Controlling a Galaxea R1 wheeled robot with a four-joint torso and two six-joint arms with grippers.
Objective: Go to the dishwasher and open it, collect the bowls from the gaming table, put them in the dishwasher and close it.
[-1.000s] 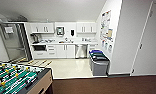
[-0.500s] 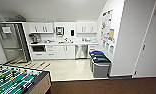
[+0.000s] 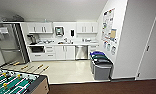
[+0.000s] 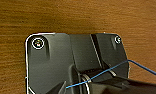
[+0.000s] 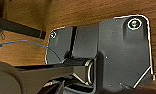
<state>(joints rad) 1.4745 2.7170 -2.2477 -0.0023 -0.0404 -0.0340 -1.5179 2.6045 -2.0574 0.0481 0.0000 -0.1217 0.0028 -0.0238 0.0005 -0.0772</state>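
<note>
At the lower left of the head view you have the corner of the gaming table [image 3: 16,83], its green field and rods running diagonally up toward the pale kitchen floor [image 3: 66,71]. I can make out no bowls on the part of it that shows. At the far left stands the tall steel fridge [image 3: 10,43], then the run of white cabinets [image 3: 56,52] under the counter.

Just right of centre, set into that run, is the dishwasher [image 3: 81,52], its steel front closed, upright and facing you squarely. That is the relation to steer by: it lies ahead and slightly right, well apart across the open floor, so neither arm is yet meaningfully nearer.

Further right, the stacked bins [image 3: 100,65] stand against the wall, close beside the line toward the dishwasher; I judge them the thing to keep clear of.

Both wrist views look down on a brown wood-grain surface [image 4: 76,17]; whether either gripper is spread or pressed together, I cannot tell.
</note>
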